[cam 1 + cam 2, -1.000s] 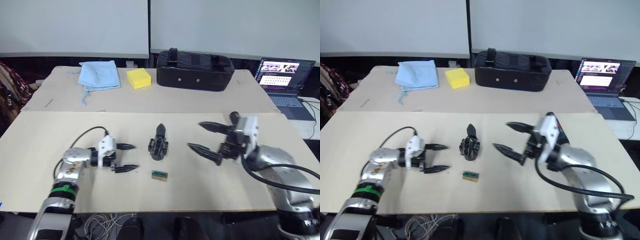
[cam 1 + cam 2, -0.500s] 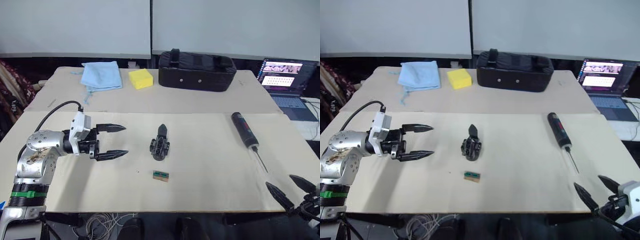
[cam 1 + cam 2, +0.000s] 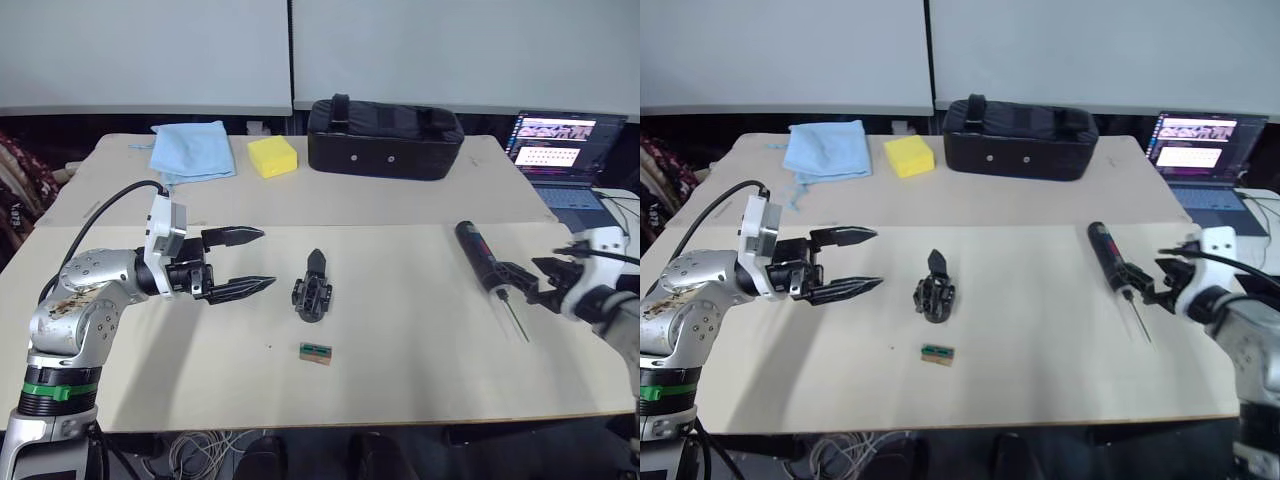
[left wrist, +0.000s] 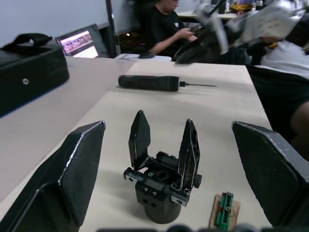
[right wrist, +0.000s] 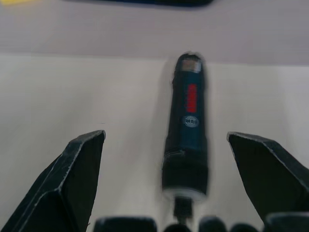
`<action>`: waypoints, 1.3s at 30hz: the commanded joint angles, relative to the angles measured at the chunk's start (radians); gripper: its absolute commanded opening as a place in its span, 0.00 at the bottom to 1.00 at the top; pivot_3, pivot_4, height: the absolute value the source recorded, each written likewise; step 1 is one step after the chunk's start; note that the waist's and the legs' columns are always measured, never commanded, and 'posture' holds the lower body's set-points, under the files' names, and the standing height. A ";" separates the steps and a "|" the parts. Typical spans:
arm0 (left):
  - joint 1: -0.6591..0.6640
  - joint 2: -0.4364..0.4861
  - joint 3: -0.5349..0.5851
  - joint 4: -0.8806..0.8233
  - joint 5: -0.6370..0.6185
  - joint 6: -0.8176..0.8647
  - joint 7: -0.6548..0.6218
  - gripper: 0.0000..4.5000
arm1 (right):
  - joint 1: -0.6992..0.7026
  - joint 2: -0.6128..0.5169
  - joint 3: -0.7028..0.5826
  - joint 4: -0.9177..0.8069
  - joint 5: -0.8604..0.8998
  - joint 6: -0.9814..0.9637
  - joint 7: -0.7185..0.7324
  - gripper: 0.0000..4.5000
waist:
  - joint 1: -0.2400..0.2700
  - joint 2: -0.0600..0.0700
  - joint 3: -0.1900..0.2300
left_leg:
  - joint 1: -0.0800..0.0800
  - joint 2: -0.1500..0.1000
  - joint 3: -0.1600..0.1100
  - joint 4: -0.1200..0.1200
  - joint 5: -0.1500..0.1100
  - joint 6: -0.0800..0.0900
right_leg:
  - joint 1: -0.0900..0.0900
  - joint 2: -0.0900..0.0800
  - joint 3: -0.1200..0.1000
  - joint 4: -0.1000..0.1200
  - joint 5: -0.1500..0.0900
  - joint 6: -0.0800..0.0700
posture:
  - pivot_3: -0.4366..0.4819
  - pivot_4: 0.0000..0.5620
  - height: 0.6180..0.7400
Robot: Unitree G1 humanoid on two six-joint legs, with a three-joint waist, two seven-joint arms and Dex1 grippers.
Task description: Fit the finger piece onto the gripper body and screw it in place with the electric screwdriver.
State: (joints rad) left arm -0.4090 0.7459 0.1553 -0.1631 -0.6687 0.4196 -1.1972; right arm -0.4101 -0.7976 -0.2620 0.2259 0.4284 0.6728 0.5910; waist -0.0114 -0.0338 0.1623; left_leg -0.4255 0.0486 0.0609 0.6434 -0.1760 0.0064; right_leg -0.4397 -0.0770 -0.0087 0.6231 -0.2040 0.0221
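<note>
The gripper body stands in the middle of the table; in the left wrist view the gripper body carries two black pointed fingers, and I cannot tell whether one is the finger piece. My left gripper is open, just left of the body, pointing at it. The electric screwdriver lies at the right, bit toward the table's front edge. My right gripper is open at the screwdriver's bit end, its fingers to either side of the screwdriver without touching it.
A small green and brown board lies in front of the gripper body. On the far table are a black bag, a yellow sponge and a blue cloth. A laptop sits far right. A seated person shows in the left wrist view.
My right gripper has come up from the table's front right corner to the screwdriver's bit end. The left gripper has risen. The camera view moved a little.
</note>
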 commanded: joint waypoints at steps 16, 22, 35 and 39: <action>0.021 0.009 -0.013 -0.030 0.016 -0.043 -0.045 1.00 | -0.307 0.012 0.157 0.533 -0.221 -0.202 0.162 0.44 | 0.002 0.000 0.000 | -0.005 -0.001 0.001 0.000 0.000 0.000 | 0.001 0.000 0.001 -0.010 0.006 0.006 | 0.48 0.27 1.00; 0.027 0.013 -0.025 -0.037 0.018 -0.053 -0.080 1.00 | -0.113 -0.055 0.074 -0.002 -0.053 0.052 0.277 0.44 | 0.001 0.007 0.003 | -0.006 0.000 0.001 0.000 0.000 0.000 | -0.001 0.000 0.002 -0.009 0.010 0.013 | 0.48 0.27 1.00; 0.103 0.009 -0.037 -0.058 0.026 -0.075 -0.093 1.00 | 0.231 -0.082 0.141 -0.519 -0.027 0.236 0.177 0.44 | 0.009 0.007 0.004 | -0.005 0.000 0.002 0.002 0.000 0.000 | 0.000 0.000 0.002 -0.009 0.006 0.006 | 0.48 0.27 1.00; 0.119 0.024 -0.047 -0.065 0.038 -0.073 -0.111 1.00 | 0.223 -0.047 0.188 -0.470 -0.057 0.185 0.164 0.44 | 0.004 0.007 0.003 | -0.005 0.001 0.002 0.002 0.000 0.000 | 0.000 0.001 0.002 -0.009 0.006 0.006 | 0.48 0.27 1.00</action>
State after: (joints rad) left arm -0.2924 0.7554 0.1005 -0.1940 -0.6293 0.3690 -1.2978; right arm -0.1687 -0.8454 -0.0759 -0.2403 0.3880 0.8953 0.7609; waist -0.0074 -0.0269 0.1658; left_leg -0.4300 0.0491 0.0631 0.6452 -0.1760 0.0064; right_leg -0.4401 -0.0763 -0.0064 0.6144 -0.1978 0.0280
